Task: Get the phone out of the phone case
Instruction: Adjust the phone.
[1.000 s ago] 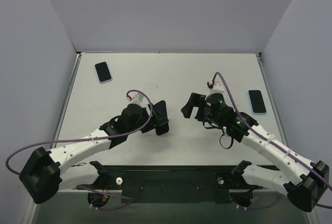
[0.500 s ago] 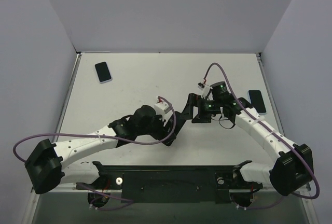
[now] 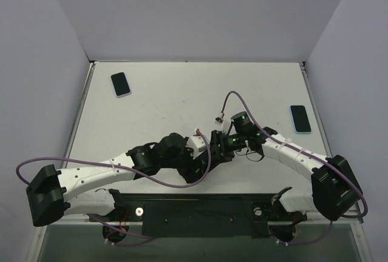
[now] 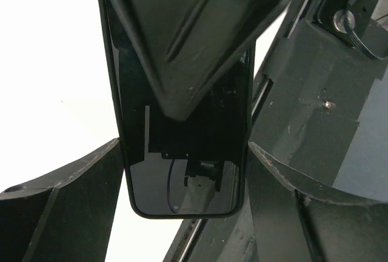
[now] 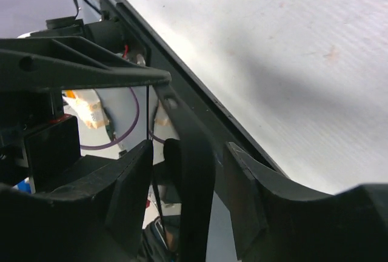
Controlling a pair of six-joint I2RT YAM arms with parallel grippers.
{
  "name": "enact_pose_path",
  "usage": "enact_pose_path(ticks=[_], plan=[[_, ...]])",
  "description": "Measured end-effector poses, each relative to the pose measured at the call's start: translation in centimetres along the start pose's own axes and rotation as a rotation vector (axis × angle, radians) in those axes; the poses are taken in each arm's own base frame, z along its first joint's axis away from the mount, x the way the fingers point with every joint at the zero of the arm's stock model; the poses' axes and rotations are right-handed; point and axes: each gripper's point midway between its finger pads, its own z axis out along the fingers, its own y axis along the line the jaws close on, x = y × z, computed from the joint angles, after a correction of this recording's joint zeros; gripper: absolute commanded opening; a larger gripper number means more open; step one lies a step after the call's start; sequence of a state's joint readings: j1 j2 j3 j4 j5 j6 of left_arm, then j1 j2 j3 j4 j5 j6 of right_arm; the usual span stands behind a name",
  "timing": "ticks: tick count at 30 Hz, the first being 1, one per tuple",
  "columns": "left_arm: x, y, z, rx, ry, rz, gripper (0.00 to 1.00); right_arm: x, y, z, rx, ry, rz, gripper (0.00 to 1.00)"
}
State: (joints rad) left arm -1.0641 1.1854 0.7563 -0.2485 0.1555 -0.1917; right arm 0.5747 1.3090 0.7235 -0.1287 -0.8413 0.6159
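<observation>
Left fingers clamp the phone; right fingers, newly arrived, straddle it half-open, untouching.

- Top external: fixed high behind the near edge of the table, looking down over all of it.
- Left wrist: close above the table, facing the cased phone flat-on.
- Right wrist: low over the table, facing its near edge, cased phone edge-on.
- Shared by both wrists: table, cased phone.
</observation>
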Motion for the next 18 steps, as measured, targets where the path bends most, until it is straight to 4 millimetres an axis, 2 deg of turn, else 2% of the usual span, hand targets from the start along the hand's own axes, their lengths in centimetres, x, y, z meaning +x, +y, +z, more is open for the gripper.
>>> enact_pose_path(ticks=[3, 4, 6, 10, 11, 12, 13, 14, 18], plan=[[0.0, -0.7, -0.6, 0.019, -0.028, 0.05, 0.0, 0.7, 0.7, 0.8, -0.058, 0.009, 0.008, 0.32], [0.2, -0.8, -0.9, 0.02, -0.03, 0.06, 0.0, 0.9, 0.9, 0.9, -0.077, 0.013, 0.015, 0.15], [0.5, -0.9, -1.1, 0.024, -0.034, 0.077, 0.0, 1.2, 1.4, 1.1, -0.118, 0.018, 0.029, 0.0], [0.4, -0.6, -1.3, 0.01, -0.046, 0.099, 0.0, 0.9, 2.5, 1.0, -0.167, -0.007, 0.063, 0.0], [0.3, -0.5, -1.4, 0.003, -0.051, 0.099, 0.19, 0.7, 2.7, 1.0, -0.176, -0.024, 0.067, 0.0], [0.2, -0.4, -1.5, -0.008, -0.057, 0.099, 0.31, 0.6, 2.8, 0.9, -0.182, -0.041, 0.068, 0.0], [0.0, -0.3, -1.6, -0.016, -0.064, 0.098, 0.54, 0.5, 2.9, 0.7, -0.186, -0.065, 0.071, 0.0], [-0.7, -0.3, -1.7, -0.03, -0.084, 0.091, 0.83, 0.0, 3.2, 0.2, -0.195, -0.123, 0.07, 0.0], [-2.4, 0.1, -2.8, -0.077, -0.162, 0.032, 0.85, -1.3, 4.0, -0.8, -0.226, -0.238, 0.094, 0.0]])
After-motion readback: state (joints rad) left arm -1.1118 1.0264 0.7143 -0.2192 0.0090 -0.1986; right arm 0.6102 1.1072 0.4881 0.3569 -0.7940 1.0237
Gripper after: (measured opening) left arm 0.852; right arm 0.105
